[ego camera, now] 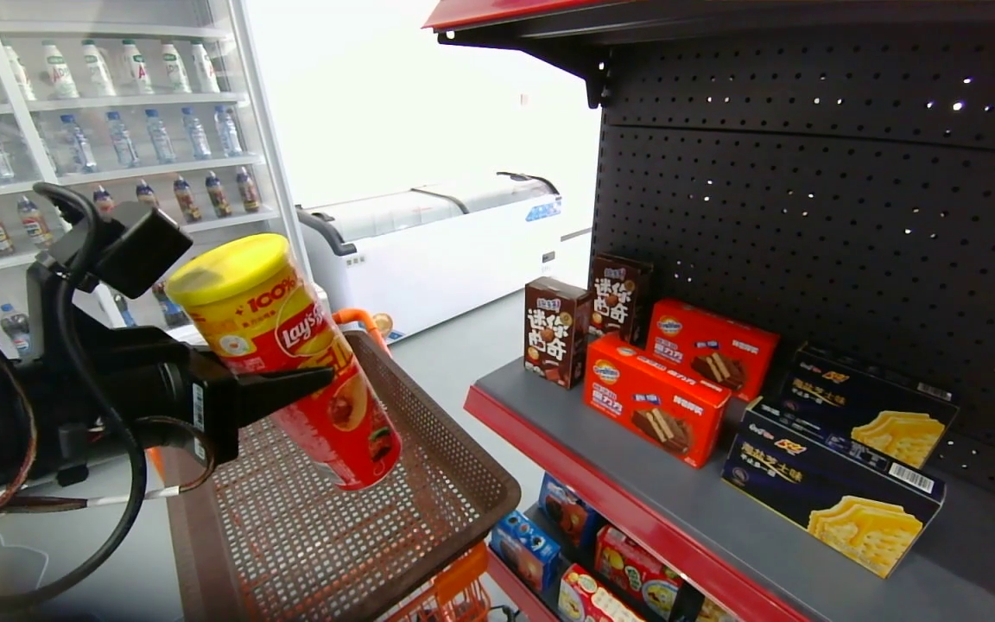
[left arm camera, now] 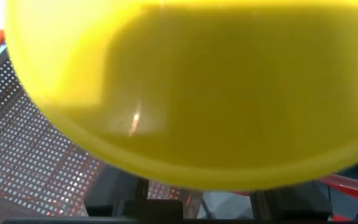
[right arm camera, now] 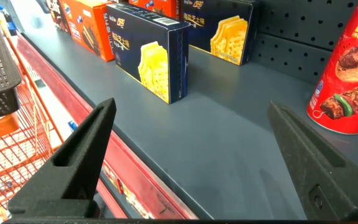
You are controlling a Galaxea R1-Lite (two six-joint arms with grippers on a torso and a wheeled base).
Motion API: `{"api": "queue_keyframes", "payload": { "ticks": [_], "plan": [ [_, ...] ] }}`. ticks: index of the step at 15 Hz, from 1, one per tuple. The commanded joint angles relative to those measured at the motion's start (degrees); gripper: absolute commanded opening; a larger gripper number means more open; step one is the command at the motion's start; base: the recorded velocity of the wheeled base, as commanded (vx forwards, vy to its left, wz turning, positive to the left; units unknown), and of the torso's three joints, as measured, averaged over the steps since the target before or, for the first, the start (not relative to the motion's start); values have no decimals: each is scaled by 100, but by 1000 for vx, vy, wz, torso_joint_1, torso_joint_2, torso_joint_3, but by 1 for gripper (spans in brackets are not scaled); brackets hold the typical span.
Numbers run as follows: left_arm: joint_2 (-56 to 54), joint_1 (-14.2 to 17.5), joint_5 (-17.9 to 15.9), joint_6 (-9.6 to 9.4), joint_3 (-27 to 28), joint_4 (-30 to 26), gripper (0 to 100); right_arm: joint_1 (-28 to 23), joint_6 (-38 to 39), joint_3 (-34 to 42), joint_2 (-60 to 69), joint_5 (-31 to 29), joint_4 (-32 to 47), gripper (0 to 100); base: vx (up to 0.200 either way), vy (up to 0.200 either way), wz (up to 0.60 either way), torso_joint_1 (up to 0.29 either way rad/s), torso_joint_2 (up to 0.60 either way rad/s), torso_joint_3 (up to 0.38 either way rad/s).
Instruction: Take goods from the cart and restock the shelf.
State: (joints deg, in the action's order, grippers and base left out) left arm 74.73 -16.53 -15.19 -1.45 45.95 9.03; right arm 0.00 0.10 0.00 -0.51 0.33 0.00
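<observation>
Canister (ego camera: 290, 324), red cylinder with yellow plastic lid (ego camera: 225, 268), sits clamped mid-body in left gripper (ego camera: 312, 380): long axis tilted, lid above, base below. Right gripper (right arm camera: 191, 106) gapes.

A glass-fronted cooler (ego camera: 230, 104) stands far left, its white shelves lined with bottles (ego camera: 122, 138). Right of it, a white chest freezer (ego camera: 446, 259) with curved glass lids sits on the grey floor (ego camera: 450, 358) against a brightly lit white wall (ego camera: 394, 95).
</observation>
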Motion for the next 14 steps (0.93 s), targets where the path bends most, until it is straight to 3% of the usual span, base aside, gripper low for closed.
{"api": "queue_keyframes", "payload": {
  "ticks": [1,9,14],
  "plan": [
    [24,-8,-10,-4,46,2,0,0,-1,0,-2,2,0,100,0,0,0,0,0,0],
    [270,-298,-292,4,81,-24,0,9,-19,0,-2,11,0,100,0,0,0,0,0,0],
    [455,-316,-766,-22,116,37,0,9,-19,0,-2,20,0,100,0,0,0,0,0,0]
  ]
}}
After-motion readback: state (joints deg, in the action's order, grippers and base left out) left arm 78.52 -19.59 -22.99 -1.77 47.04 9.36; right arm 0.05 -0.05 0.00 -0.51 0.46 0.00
